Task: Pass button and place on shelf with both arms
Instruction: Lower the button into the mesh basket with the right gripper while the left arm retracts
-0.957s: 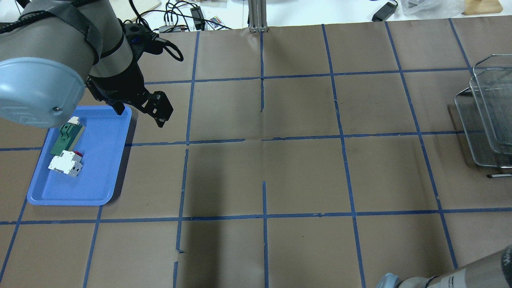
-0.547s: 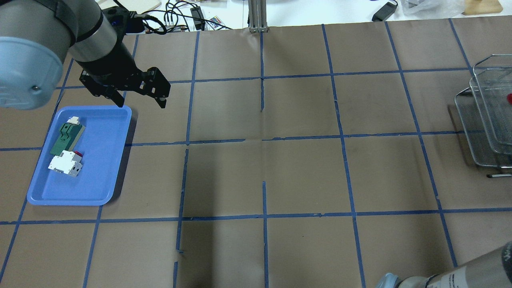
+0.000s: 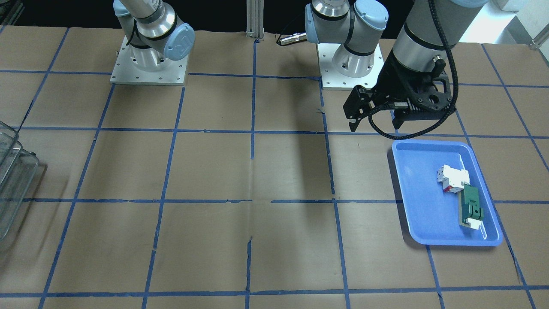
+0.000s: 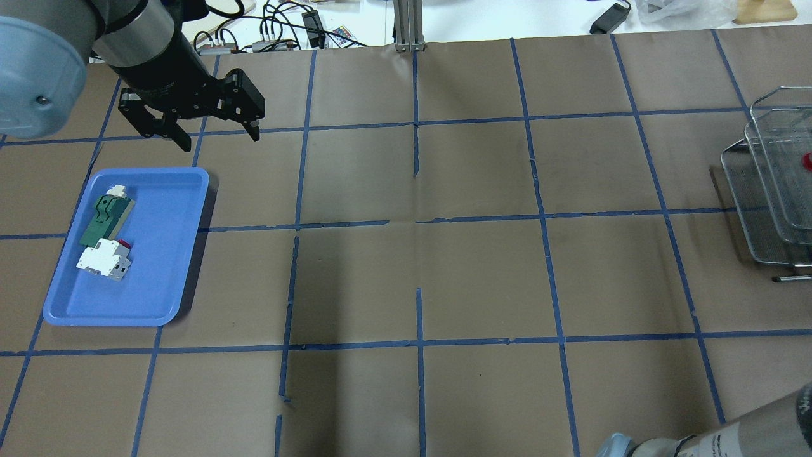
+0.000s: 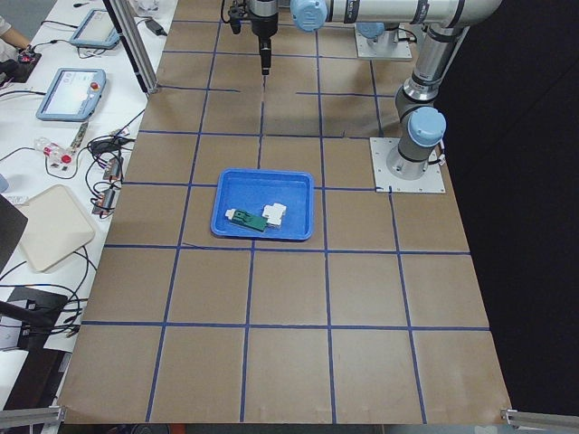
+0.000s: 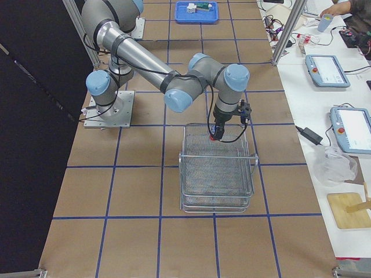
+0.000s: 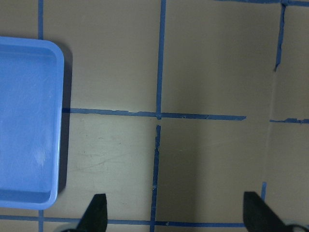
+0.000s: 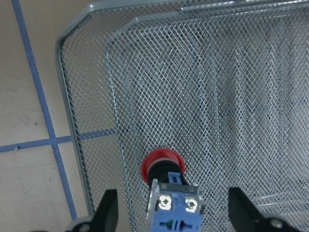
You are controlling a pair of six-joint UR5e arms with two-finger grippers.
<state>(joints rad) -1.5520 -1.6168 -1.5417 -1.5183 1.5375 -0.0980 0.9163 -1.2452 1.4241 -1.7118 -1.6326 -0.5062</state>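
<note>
The button (image 8: 166,169), with a red cap and a clear-bluish block, lies on the mesh of the wire shelf (image 8: 217,96). It sits between the fingers of my right gripper (image 8: 175,212), which is open and touches it on neither side. In the exterior right view this gripper (image 6: 217,134) hangs over the shelf's (image 6: 217,174) back end. In the overhead view only the red cap (image 4: 807,160) shows on the shelf (image 4: 771,190) at the right edge. My left gripper (image 4: 219,139) is open and empty, beyond the blue tray's far corner; it also shows in the front view (image 3: 374,127) and the left wrist view (image 7: 176,217).
The blue tray (image 4: 165,304) at the left holds a white breaker block (image 4: 104,260) and a green flat part (image 4: 104,219). Cables and boxes lie past the table's far edge (image 4: 285,32). The shelf also shows at the front view's left edge (image 3: 13,171).
My left gripper has moved from the tray's far corner toward the table's far edge, still open. The button's red cap has come into view on the shelf at the right edge.
</note>
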